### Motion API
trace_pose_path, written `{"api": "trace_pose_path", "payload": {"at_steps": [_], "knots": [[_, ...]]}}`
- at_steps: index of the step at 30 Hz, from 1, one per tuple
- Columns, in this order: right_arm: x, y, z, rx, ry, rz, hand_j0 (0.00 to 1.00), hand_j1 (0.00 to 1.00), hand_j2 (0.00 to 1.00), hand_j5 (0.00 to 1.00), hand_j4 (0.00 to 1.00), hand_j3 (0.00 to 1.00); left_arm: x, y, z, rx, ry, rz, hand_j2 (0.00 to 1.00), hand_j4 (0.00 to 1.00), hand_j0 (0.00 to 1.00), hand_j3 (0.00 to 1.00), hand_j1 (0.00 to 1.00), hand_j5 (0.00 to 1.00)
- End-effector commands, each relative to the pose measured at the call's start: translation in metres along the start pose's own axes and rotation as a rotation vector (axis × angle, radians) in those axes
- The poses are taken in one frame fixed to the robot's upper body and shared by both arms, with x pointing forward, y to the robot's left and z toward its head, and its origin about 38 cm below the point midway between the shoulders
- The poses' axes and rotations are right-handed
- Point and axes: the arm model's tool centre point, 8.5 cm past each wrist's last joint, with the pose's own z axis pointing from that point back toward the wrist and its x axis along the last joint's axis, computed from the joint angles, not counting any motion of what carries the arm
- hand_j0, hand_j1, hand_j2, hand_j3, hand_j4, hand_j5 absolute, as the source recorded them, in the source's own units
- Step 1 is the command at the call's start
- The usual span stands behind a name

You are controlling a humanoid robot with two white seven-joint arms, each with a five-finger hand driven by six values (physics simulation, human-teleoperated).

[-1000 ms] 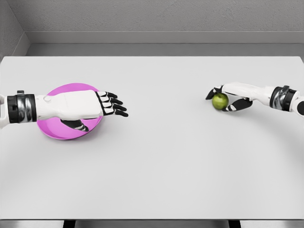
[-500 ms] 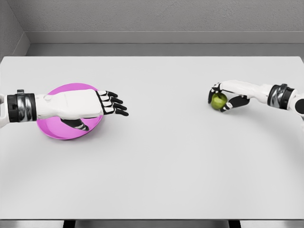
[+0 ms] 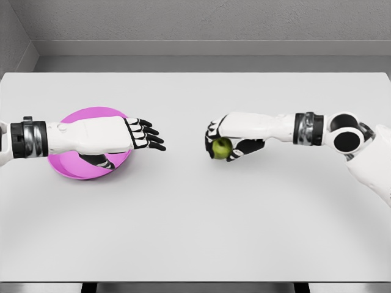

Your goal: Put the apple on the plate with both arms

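On the grey table [image 3: 195,232] my right hand [image 3: 229,139] is clamped around the apple [image 3: 221,147], probably clear of the surface; small, hard, smooth, so I'd wrap its middle; left hand [image 3: 131,134], fingers spread, over the plate [image 3: 67,168]

I count one green apple [image 3: 221,147], one pink plate [image 3: 67,166], and one white table [image 3: 201,226]. Two hands show: my left hand [image 3: 116,135] and my right hand [image 3: 235,135].
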Motion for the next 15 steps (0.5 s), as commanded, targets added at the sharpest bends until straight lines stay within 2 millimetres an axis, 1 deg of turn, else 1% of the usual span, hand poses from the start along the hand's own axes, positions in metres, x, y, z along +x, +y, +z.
{"api": "trace_pose_path", "payload": {"at_steps": [1,4,6,7,8,9,10,14,15], "knots": [[0.021,-0.001,-0.013,0.008,-0.066,0.024,0.35,0.35,0.35,0.35,0.35,0.35,0.000,0.000,0.000,0.004,-0.002,0.005,1.00,1.00,1.00,1.00,1.00,1.00],[0.020,0.000,-0.013,0.009,-0.066,0.020,0.35,0.35,0.35,0.35,0.35,0.35,0.000,0.000,0.000,0.003,-0.001,0.005,1.00,1.00,1.00,1.00,1.00,1.00],[0.021,0.000,-0.014,0.008,-0.069,0.020,0.44,0.44,0.44,0.44,0.44,0.44,0.000,0.000,0.000,0.003,-0.001,0.005,1.00,1.00,1.00,1.00,1.00,1.00],[0.022,0.000,-0.017,0.007,-0.074,0.021,0.65,0.65,0.65,0.65,0.65,0.65,0.000,0.000,0.000,0.003,-0.001,0.005,1.00,1.00,1.00,1.00,1.00,1.00],[0.021,0.000,-0.018,0.006,-0.074,0.019,0.71,0.71,0.71,0.71,0.71,0.71,0.000,0.001,0.000,0.003,-0.001,0.004,1.00,1.00,1.00,1.00,1.00,1.00],[0.020,0.001,-0.017,0.005,-0.071,0.016,0.90,0.90,0.90,0.90,0.90,0.90,0.000,0.001,0.000,0.003,-0.001,0.004,1.00,1.00,1.00,1.00,1.00,1.00],[0.020,0.001,-0.016,0.006,-0.069,0.015,1.00,1.00,1.00,1.00,1.00,1.00,0.000,0.001,0.000,0.003,-0.001,0.004,1.00,1.00,1.00,1.00,1.00,1.00],[0.017,0.002,-0.011,0.007,-0.055,0.015,1.00,1.00,1.00,1.00,1.00,1.00,0.001,0.000,-0.003,0.006,-0.007,0.007,1.00,1.00,1.00,1.00,1.00,1.00],[0.016,-0.003,-0.007,-0.009,-0.047,0.018,1.00,1.00,1.00,1.00,1.00,1.00,0.002,-0.001,-0.004,0.001,-0.012,0.008,1.00,1.00,1.00,1.00,1.00,1.00]]}}
